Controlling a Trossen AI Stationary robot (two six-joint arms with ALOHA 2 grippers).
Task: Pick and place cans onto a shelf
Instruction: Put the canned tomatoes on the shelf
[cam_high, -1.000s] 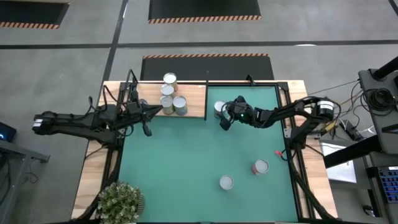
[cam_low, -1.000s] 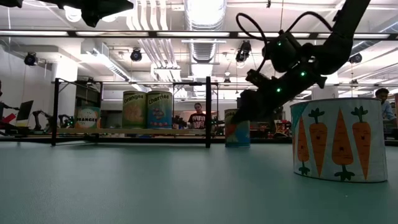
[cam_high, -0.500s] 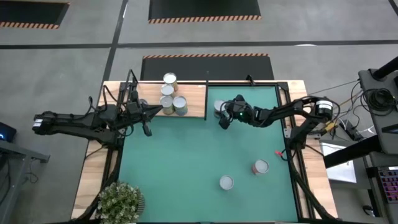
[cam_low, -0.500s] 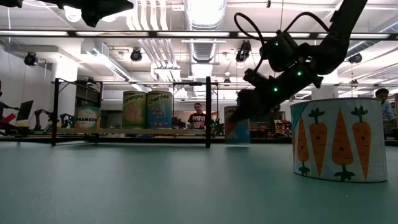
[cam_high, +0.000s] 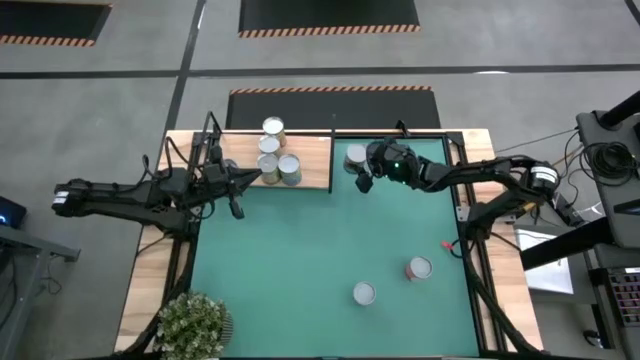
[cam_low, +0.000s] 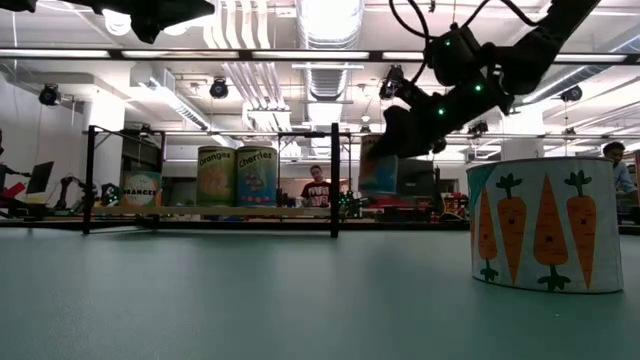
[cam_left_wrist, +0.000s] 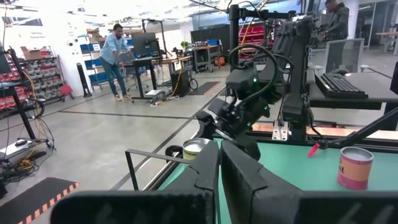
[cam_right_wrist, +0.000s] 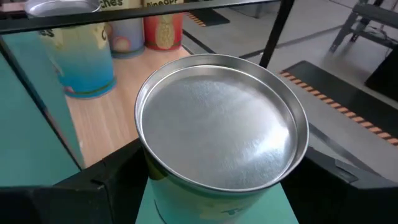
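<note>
Left tool (cam_left_wrist: 219, 163) shut; right tool (cam_left_wrist: 214, 127) grips can (cam_left_wrist: 196, 148).

Green mat (cam_high: 320, 250) covers the tabletop (cam_high: 150, 270), whose rim is pale wood. Near can (cam_low: 540, 224): white with orange carrots and teal edge. Shelf (cam_high: 310, 160): light wood. Can tops (cam_right_wrist: 221, 121) silvery; one can (cam_left_wrist: 355, 168) pink and yellow.

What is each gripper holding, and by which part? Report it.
The right gripper holds a can by its sides, lifted off the mat. The left gripper is shut, holding nothing.
</note>
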